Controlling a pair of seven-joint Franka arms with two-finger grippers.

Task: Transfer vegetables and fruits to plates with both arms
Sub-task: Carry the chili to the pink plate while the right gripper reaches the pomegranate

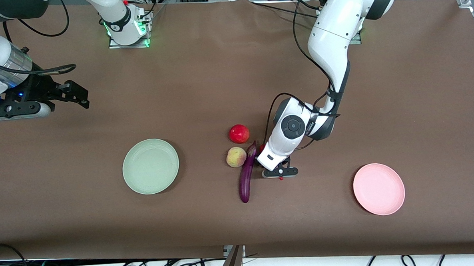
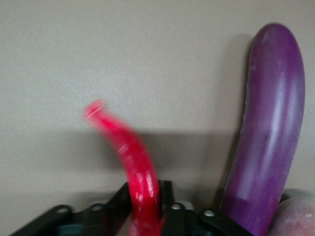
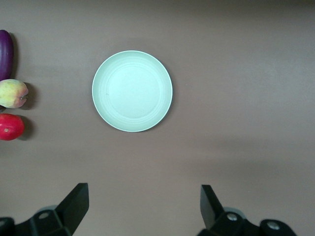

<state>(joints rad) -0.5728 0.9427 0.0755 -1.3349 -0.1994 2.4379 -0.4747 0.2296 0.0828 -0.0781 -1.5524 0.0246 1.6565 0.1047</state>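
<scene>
Left end effector pinching the thin curved red chili pepper beside the long glossy purple eggplant could nudge that eggplant when lifting, while the right end effector waits spread.

The left gripper is sitting low at the table's middle, clamping the chili pepper. The eggplant is lying just beside it, toward the right arm's end, with the peach touching the eggplant and the apple farther from the front camera. The mint plate is lying well apart toward the right arm's end, the pink plate toward the left arm's end. The right gripper is waiting, spread wide, over bare table.
</scene>
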